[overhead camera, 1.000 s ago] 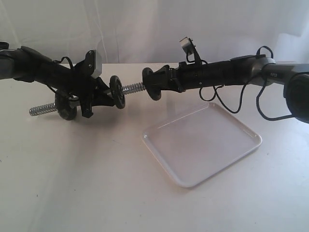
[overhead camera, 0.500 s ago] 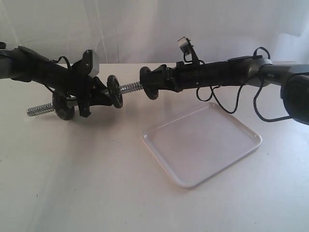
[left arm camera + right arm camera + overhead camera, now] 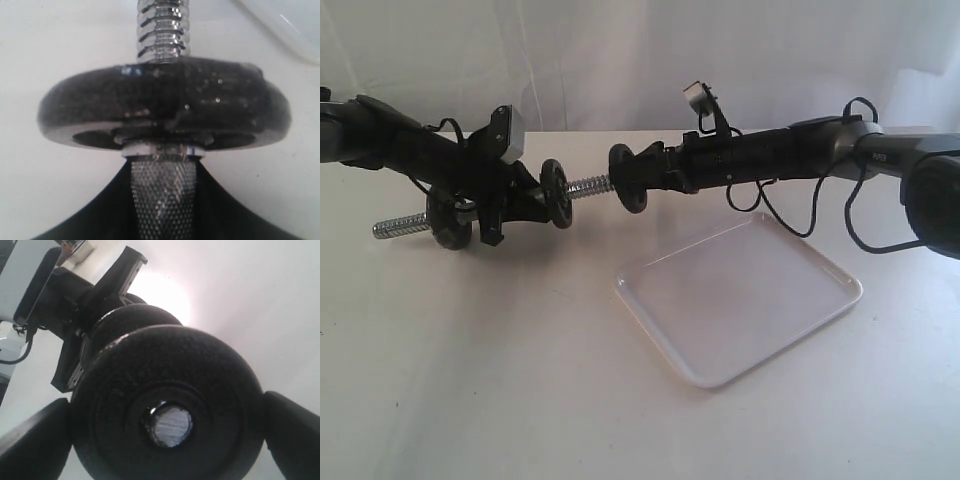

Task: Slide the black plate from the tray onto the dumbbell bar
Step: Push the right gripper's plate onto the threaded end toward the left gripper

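Note:
My left gripper (image 3: 506,208) is shut on the knurled middle of the dumbbell bar (image 3: 588,185), which it holds above the table. In the left wrist view the gripper (image 3: 162,202) clasps the bar (image 3: 162,190) just behind one fitted black disc (image 3: 165,107). My right gripper (image 3: 642,178) is shut on the black plate (image 3: 627,178), held upright at the bar's threaded right tip. In the right wrist view the plate (image 3: 200,370) sits between the fingers (image 3: 35,442) of that gripper (image 3: 167,437), and the bar's end (image 3: 170,426) shows inside its centre hole. The white tray (image 3: 740,298) lies bare below.
Two black discs (image 3: 556,193) (image 3: 450,222) sit on the bar either side of my left gripper. The bar's left threaded end (image 3: 398,225) sticks out over the white table (image 3: 520,380). Cables (image 3: 860,220) hang from the right arm above the tray's far corner.
Both arms have drifted a little to the left. The right gripper has brought the black plate along with the bar, so about as much thread as before shows between plate and disc.

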